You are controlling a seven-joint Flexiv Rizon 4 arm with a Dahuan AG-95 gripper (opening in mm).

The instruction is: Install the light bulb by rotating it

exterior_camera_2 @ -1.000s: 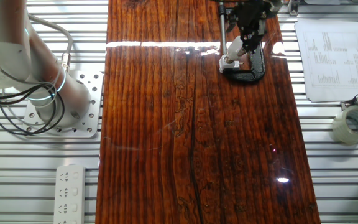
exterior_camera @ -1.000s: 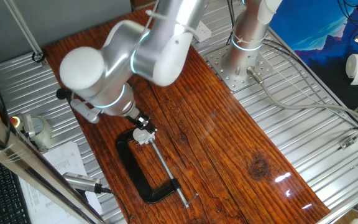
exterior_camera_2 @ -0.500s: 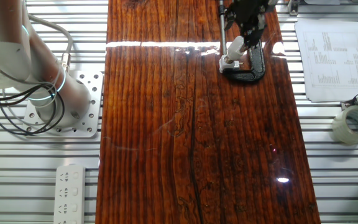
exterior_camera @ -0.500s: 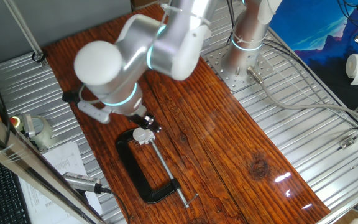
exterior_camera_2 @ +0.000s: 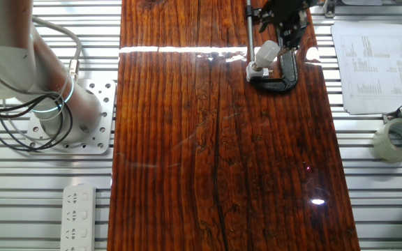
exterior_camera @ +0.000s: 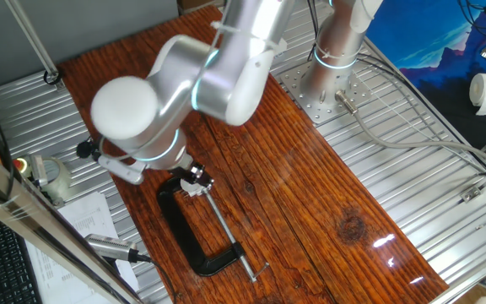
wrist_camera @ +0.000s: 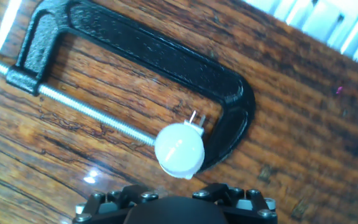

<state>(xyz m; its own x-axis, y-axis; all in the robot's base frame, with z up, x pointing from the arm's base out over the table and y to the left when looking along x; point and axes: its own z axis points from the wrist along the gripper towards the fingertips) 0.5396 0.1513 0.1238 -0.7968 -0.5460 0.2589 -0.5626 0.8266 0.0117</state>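
The light bulb [wrist_camera: 179, 149] is a small whitish dome that stands on the white socket block [exterior_camera_2: 255, 70], inside the mouth of the black C-clamp [wrist_camera: 166, 53]. In the hand view I look straight down on its round head, and the socket is mostly hidden beneath it. My gripper [exterior_camera_2: 287, 29] hovers just beside and above the light bulb [exterior_camera_2: 266, 51] and does not touch it. Its jaws stand apart with nothing between them. From the one fixed view the arm covers most of the gripper [exterior_camera: 194, 173], and the bulb [exterior_camera: 195, 187] peeks out below it.
The clamp's threaded rod [wrist_camera: 86, 106] runs across the wooden board [exterior_camera_2: 208, 153]. A printed sheet [exterior_camera_2: 372, 66] and a tape roll [exterior_camera_2: 396, 139] lie on the metal table at the right. The arm's base plate [exterior_camera_2: 75, 125] and a power strip [exterior_camera_2: 79, 209] are at the left.
The gripper was already open beside the bulb a second ago. It has since drawn back from the bulb, and the wrist has turned. The bulb stays in the socket.
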